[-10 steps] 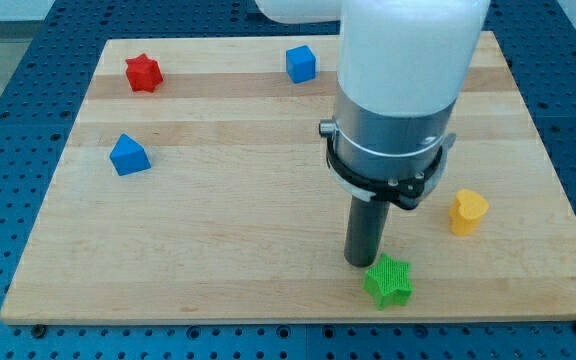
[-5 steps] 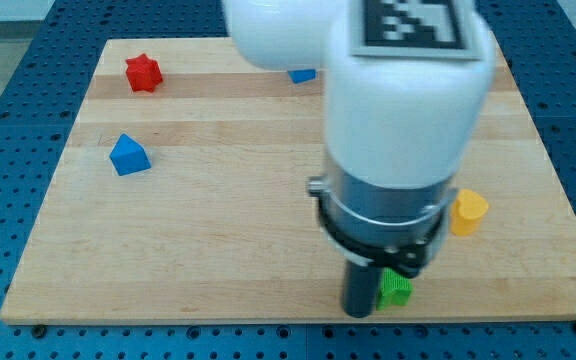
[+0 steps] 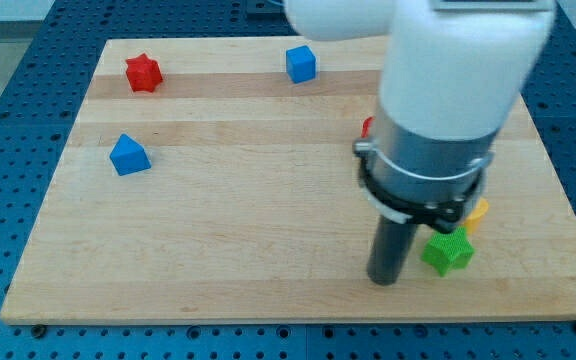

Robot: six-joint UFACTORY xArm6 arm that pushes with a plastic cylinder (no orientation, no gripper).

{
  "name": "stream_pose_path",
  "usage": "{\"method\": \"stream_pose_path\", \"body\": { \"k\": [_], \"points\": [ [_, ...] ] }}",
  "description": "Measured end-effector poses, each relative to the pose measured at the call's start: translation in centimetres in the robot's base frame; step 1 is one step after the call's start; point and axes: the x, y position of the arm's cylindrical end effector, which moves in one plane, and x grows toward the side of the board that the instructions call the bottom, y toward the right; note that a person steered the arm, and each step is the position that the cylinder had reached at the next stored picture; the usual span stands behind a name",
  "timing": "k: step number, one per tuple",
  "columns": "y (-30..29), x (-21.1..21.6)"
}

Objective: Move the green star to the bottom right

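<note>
The green star [image 3: 447,252] lies on the wooden board [image 3: 248,200] near the view's bottom right, partly under the arm's collar. My tip [image 3: 384,281] rests on the board just to the star's left, close to it; contact cannot be told. A yellow block [image 3: 476,212] sits just above and right of the star, mostly hidden by the arm.
A red star [image 3: 142,72] lies at the top left. A blue cube [image 3: 301,63] is at the top centre. A blue block [image 3: 128,155] is at the left. A red block [image 3: 367,127] peeks out beside the arm. The board's bottom edge runs just below the tip.
The tip dropped toward the bottom edge, then swept right. The green star slid right, and now lies just below the yellow block.
</note>
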Motion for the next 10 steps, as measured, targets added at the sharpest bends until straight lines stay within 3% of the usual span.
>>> {"method": "stream_pose_path", "body": {
  "k": [2, 10],
  "points": [
    [1.9, -3.4],
    [11.9, -0.8]
  ]
}}
